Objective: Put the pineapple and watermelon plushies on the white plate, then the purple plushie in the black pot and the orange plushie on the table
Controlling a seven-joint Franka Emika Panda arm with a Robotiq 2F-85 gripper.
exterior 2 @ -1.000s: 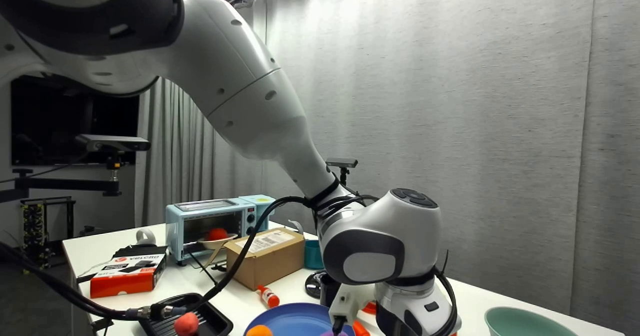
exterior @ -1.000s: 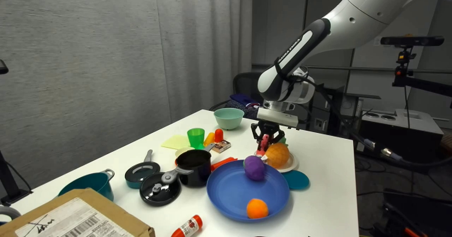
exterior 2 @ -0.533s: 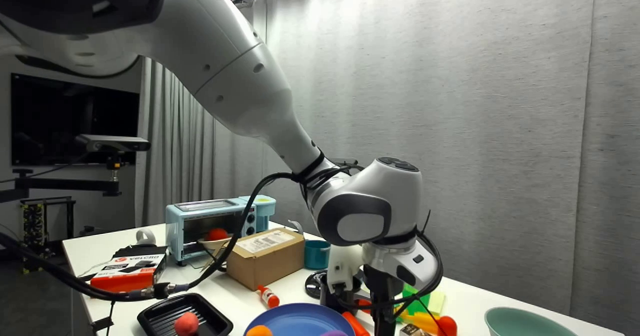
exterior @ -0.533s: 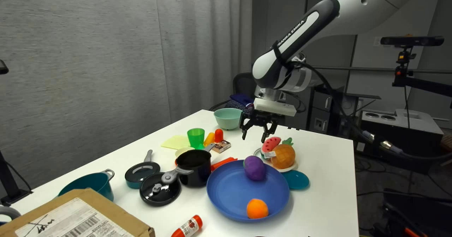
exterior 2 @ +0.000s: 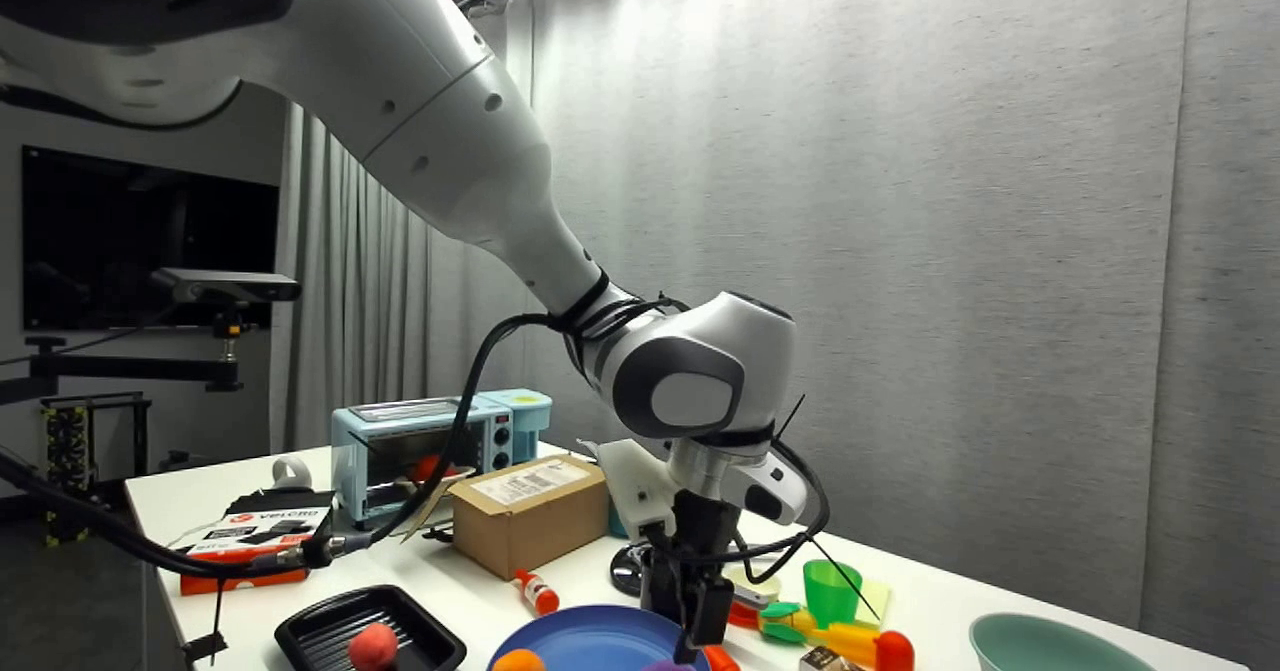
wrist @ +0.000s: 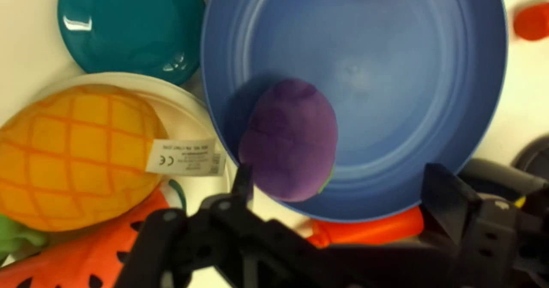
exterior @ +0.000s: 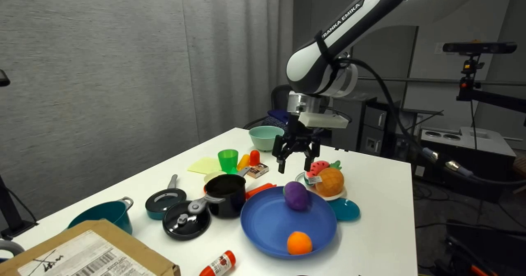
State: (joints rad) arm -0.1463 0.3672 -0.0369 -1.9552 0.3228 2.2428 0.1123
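The pineapple plushie [exterior: 330,182] rests on the white plate [wrist: 188,118]. Against its far side lies the red watermelon plushie [exterior: 317,168], partly hidden behind it; whether all of it lies on the plate I cannot tell. The purple plushie [wrist: 291,142] and the orange plushie [exterior: 299,243] both sit on the large blue plate [exterior: 269,228]. My gripper [exterior: 294,167] hangs in the air, jaws wide with nothing between them; in the wrist view the purple plushie shows just beyond the left finger [wrist: 243,178]. The black pot [exterior: 228,202] stands on the table [exterior: 380,235], left of the blue plate.
A teal plate [exterior: 344,209] lies beside the white plate. Around the pot are a black lid [exterior: 187,222], a teal pan [exterior: 164,202] and a red handle [exterior: 261,190]. A cardboard box [exterior 2: 530,521], black tray [exterior 2: 420,631] and mint bowl [exterior: 266,138] stand farther off.
My gripper has let go of the watermelon plushie, opened wide and risen off it. It has also turned and shifted sideways. The watermelon now leans by the pineapple.
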